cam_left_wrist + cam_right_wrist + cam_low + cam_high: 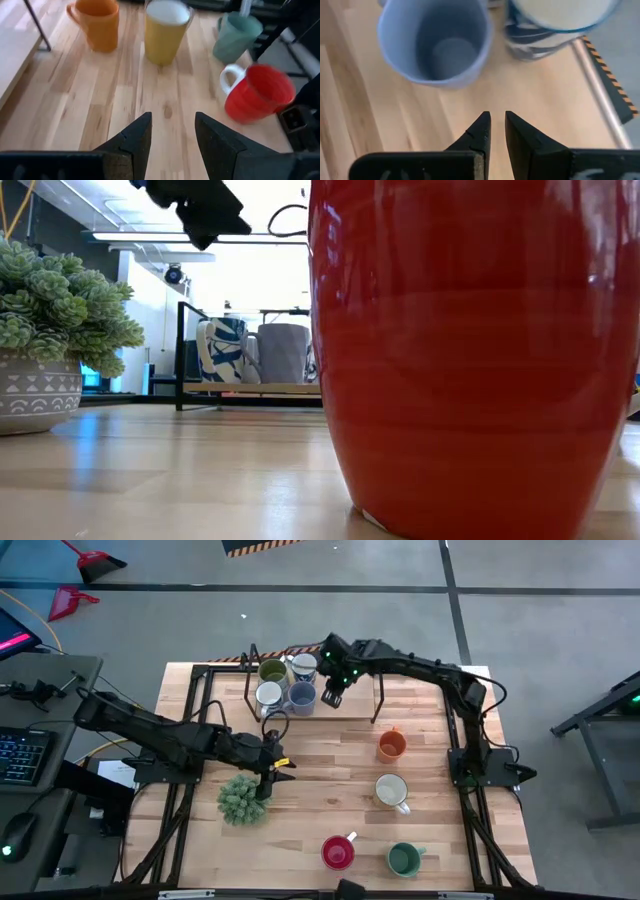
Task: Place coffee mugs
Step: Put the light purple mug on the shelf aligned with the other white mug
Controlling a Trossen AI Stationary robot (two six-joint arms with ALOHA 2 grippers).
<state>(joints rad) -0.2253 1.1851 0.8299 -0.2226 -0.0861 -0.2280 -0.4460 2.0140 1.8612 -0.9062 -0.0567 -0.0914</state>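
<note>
Four mugs stand on the low shelf [350, 705] at the table's far edge: olive green [272, 670], blue-patterned white [304, 665], white [268, 695] and pale blue [300, 697]. On the table's right half stand the orange [391, 745], cream [391, 791], red [338, 852] and dark green [404, 859] mugs, all upright. My right gripper [497, 131] hovers over the shelf just right of the pale blue mug [437, 42], open by a narrow gap and holding nothing. My left gripper [172, 135] is open above bare wood mid-table, facing the orange [97, 22], cream [165, 30], dark green [236, 35] and red [257, 92] mugs.
A bushy potted plant [243, 798] stands just near-left of my left gripper [278, 762]. The shelf's dark metal legs [378, 700] rise from the table. The red mug [470, 350] fills the low view's right side. Bare wood lies between the shelf and the orange mug.
</note>
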